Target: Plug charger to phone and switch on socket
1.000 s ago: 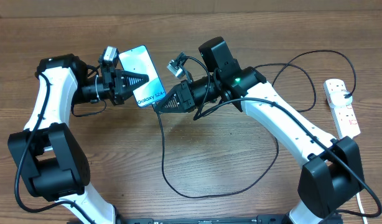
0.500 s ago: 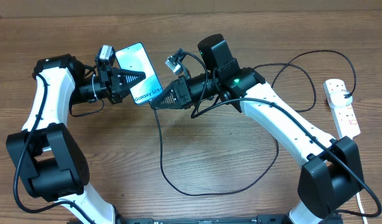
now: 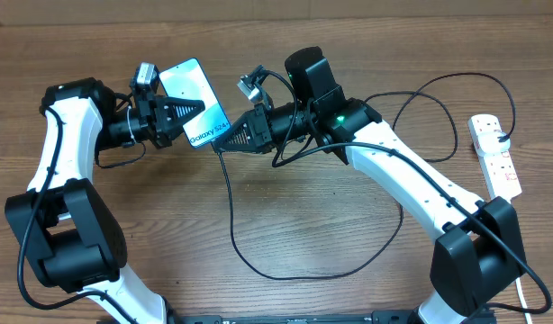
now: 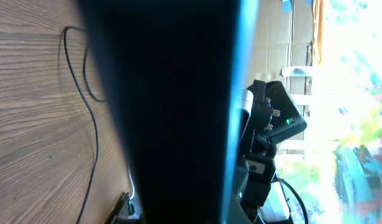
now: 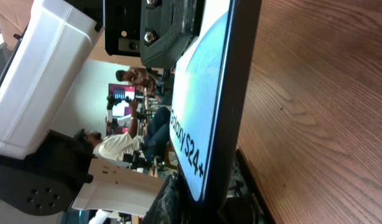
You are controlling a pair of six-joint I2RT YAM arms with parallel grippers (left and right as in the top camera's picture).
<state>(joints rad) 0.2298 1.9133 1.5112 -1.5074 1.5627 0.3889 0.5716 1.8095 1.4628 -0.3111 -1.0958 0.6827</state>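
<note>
The phone [image 3: 194, 90] is held above the table at the back left, its blue screen facing up and tilted. My left gripper [image 3: 186, 112] is shut on its left long edge. My right gripper [image 3: 226, 144] is shut on the charger's connector end, pressed against the phone's lower short edge; the tip itself is hidden. The charger cable [image 3: 233, 225] hangs from there and loops across the table towards the socket [image 3: 495, 155] at the far right. The phone's dark back [image 4: 172, 112] fills the middle of the left wrist view. In the right wrist view its screen [image 5: 200, 106] stands at a slant beside my gripper [image 5: 241, 199].
The wooden table [image 3: 349, 234] carries the cable's wide loop in front and on the right. A white plug [image 3: 503, 137] sits in the socket, and a white cord [image 3: 521, 286] runs off the front right. The two arms meet over the back left.
Both grippers have moved left and slightly towards the back together, carrying the phone and the cable end with them. The phone has tilted a little more.
</note>
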